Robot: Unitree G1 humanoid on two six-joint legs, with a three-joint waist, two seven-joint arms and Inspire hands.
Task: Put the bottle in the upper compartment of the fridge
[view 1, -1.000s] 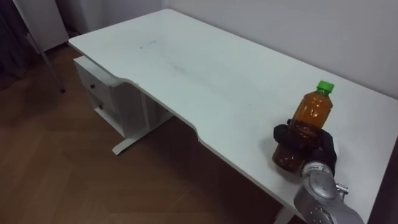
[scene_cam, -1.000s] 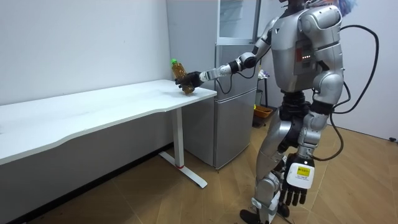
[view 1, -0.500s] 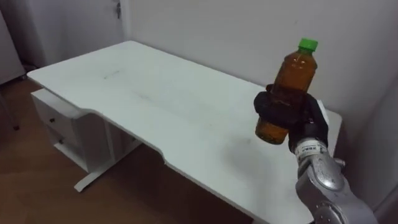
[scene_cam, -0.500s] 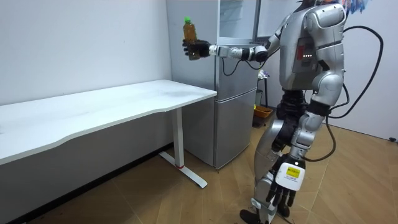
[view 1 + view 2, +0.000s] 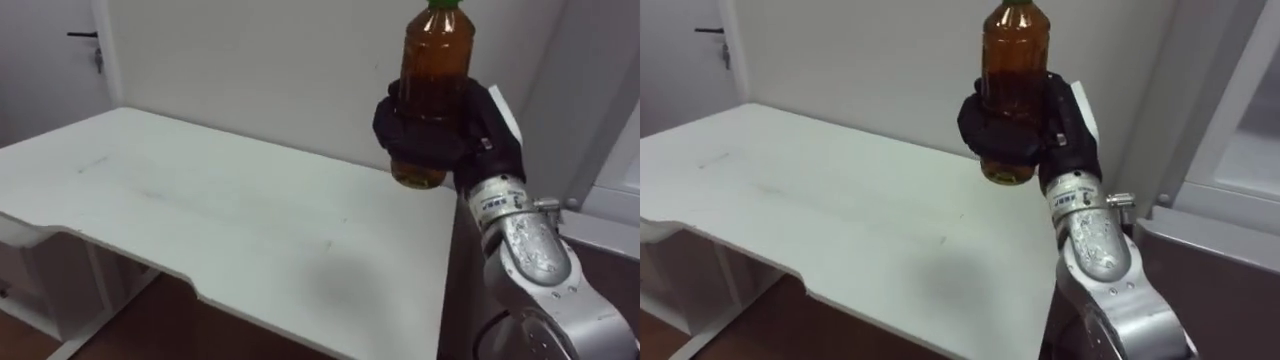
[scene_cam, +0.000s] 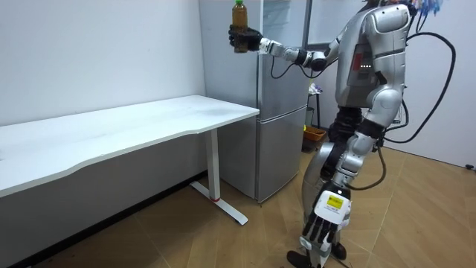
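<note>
Carry step. Your right hand (image 5: 440, 135) is curled tight round the bottle (image 5: 433, 55), high over the table (image 5: 200, 220). Next: swing toward 3 o'clock, into the fridge (image 6: 279, 149) top.

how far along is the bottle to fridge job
Done: the bottle is off the table and held high. In hand: the right hand has its fingers curled round the bottle's lower half, beside the fridge. Left: carry it into the upper compartment, set it down and let go. The left hand hangs open at the robot's side.
</note>
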